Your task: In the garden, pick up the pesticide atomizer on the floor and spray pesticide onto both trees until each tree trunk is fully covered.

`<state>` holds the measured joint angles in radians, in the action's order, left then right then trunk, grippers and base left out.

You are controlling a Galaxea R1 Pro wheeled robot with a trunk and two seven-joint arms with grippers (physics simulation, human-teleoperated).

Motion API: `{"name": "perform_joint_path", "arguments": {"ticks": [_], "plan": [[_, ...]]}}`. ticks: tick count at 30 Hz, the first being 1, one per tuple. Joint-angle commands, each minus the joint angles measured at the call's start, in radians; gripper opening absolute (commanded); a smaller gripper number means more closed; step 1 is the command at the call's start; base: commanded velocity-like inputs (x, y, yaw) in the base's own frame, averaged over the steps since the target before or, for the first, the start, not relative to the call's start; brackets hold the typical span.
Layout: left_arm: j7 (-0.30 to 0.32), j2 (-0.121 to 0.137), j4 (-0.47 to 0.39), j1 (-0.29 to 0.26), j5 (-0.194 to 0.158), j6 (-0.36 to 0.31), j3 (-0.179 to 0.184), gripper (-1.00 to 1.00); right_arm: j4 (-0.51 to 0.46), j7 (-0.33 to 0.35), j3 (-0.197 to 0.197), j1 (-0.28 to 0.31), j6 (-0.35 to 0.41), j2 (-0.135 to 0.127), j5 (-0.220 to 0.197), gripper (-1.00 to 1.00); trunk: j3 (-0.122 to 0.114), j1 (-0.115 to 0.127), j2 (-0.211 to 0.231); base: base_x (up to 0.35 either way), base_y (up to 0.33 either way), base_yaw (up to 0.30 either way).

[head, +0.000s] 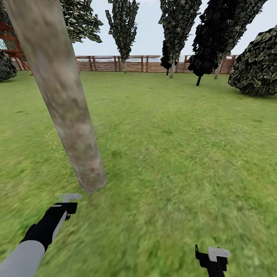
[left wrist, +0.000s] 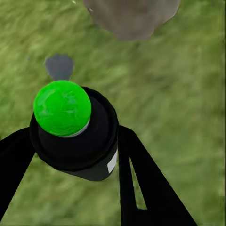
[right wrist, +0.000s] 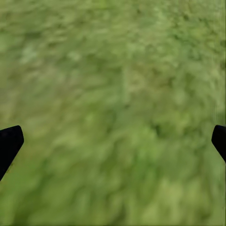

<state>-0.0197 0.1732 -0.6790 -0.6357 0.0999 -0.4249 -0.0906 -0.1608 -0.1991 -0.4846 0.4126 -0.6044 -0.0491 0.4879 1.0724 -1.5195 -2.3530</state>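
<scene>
The tree trunk [head: 61,100] is seen in mottled grey and tan, with darker brown patches near its foot. The lawn [head: 173,154] is coloured in a blotchy mix of bright green and yellow-green. The fence [head: 127,63] is made of reddish-brown horizontal slats. The cypress-like trees [head: 123,23] are covered in very dark green, nearly black, speckled foliage, and a similar scaly dark pattern is shown on the round bush [head: 257,65]. The sky is pale grey-blue. The pesticide atomizer [left wrist: 77,134] is black with a glossy bright green cap and a small white patch. The left gripper [left wrist: 70,155] is black, its forearm light grey. The right gripper [head: 211,257] is black with a white plate.
</scene>
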Motion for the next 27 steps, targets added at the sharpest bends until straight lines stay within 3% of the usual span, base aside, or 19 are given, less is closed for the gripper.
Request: {"name": "perform_joint_path", "arguments": {"ticks": [1, 3, 5, 8, 10, 12, 14, 16, 17, 18, 19, 22, 24, 25, 27], "plan": [[0.014, -0.030, -0.004, -0.005, 0.005, -0.002, 0.005, -1.00, 0.000, 0.000, 0.000, 0.000, 0.000, 0.000, 0.000, 1.00, 0.000, 0.000, 0.000, 0.000, 0.000, 0.259], [0.025, -0.057, -0.008, -0.009, 0.005, -0.005, 0.010, -1.00, 0.000, 0.000, 0.000, 0.000, 0.000, 0.000, 0.000, 1.00, 0.000, 0.000, 0.000, 0.000, 0.000, 0.269], [0.029, -0.068, -0.014, -0.015, 0.003, -0.007, 0.011, -1.00, 0.000, 0.000, 0.000, 0.000, 0.000, 0.000, 0.000, 1.00, 0.000, 0.000, 0.000, 0.000, 0.000, 0.243], [0.030, -0.054, -0.021, -0.041, 0.002, -0.009, 0.006, -1.00, 0.000, 0.000, 0.000, 0.000, 0.000, 0.000, 0.000, 1.00, 0.000, 0.000, 0.000, 0.000, 0.000, 0.070], [0.032, -0.027, -0.022, -0.072, 0.000, -0.010, 0.004, -1.00, 0.000, 0.000, 0.000, 0.000, 0.000, 0.000, 0.000, 1.00, 0.000, 0.000, 0.000, 0.000, 0.000, 0.013], [0.031, -0.017, -0.023, -0.074, 0.000, -0.010, 0.006, -1.00, 0.000, 0.000, 0.000, 0.000, 0.000, 0.000, 0.000, 1.00, 0.000, 0.000, 0.000, 0.000, 0.000, 0.003], [0.031, -0.026, -0.024, -0.072, 0.000, -0.009, 0.010, -1.00, 0.000, 0.000, 0.000, 0.000, 0.000, 0.000, 0.000, 1.00, 0.000, 0.000, 0.000, 0.000, 0.000, 0.001], [0.042, -0.056, -0.025, -0.076, 0.001, -0.011, 0.011, -1.00, 0.000, 0.000, 0.000, 0.000, 0.000, 0.000, 0.000, 1.00, 0.000, 0.000, 0.000, 0.000, 0.000, 0.000], [0.060, -0.054, -0.026, -0.088, 0.000, -0.022, 0.008, -1.00, 0.000, 0.001, 0.000, 0.000, 0.000, 0.000, 0.000, 1.00, 0.000, 0.000, 0.000, 0.000, 0.000, 0.000], [0.069, -0.006, -0.035, -0.125, 0.000, -0.054, 0.003, -1.00, 0.000, 0.001, 0.000, 0.000, 0.000, 0.000, 0.000, 1.00, 0.000, 0.000, 0.000, 0.000, 0.000, 0.000], [0.075, 0.007, -0.050, -0.127, 0.000, -0.059, 0.006, -1.00, 0.000, 0.001, 0.000, 0.000, 0.000, 0.000, 0.000, 1.00, 0.000, 0.000, 0.000, 0.000, 0.000, 0.000], [0.079, -0.028, -0.108, -0.122, 0.002, -0.068, 0.010, -1.00, 0.000, 0.001, 0.000, 0.000, 0.000, 0.000, 0.000, 1.00, 0.000, 0.000, 0.000, 0.000, 0.000, 0.000], [0.079, -0.069, -0.139, -0.120, 0.005, -0.100, 0.017, -1.00, 0.000, 0.001, 0.000, 0.000, 0.000, 0.000, 0.000, 1.00, 0.000, 0.000, 0.000, 0.000, 0.000, 0.000], [0.079, -0.086, -0.196, -0.120, 0.004, -0.151, 0.037, -1.00, 0.000, 0.001, 0.000, 0.000, 0.000, 0.000, 0.000, 1.00, 0.000, 0.000, 0.000, 0.000, 0.000, 0.000], [0.081, -0.085, -0.241, -0.124, 0.001, -0.192, 0.040, -1.00, 0.000, 0.001, 0.000, 0.000, 0.000, 0.000, 0.000, 1.00, 0.000, 0.000, 0.000, 0.000, 0.000, 0.000]]}}
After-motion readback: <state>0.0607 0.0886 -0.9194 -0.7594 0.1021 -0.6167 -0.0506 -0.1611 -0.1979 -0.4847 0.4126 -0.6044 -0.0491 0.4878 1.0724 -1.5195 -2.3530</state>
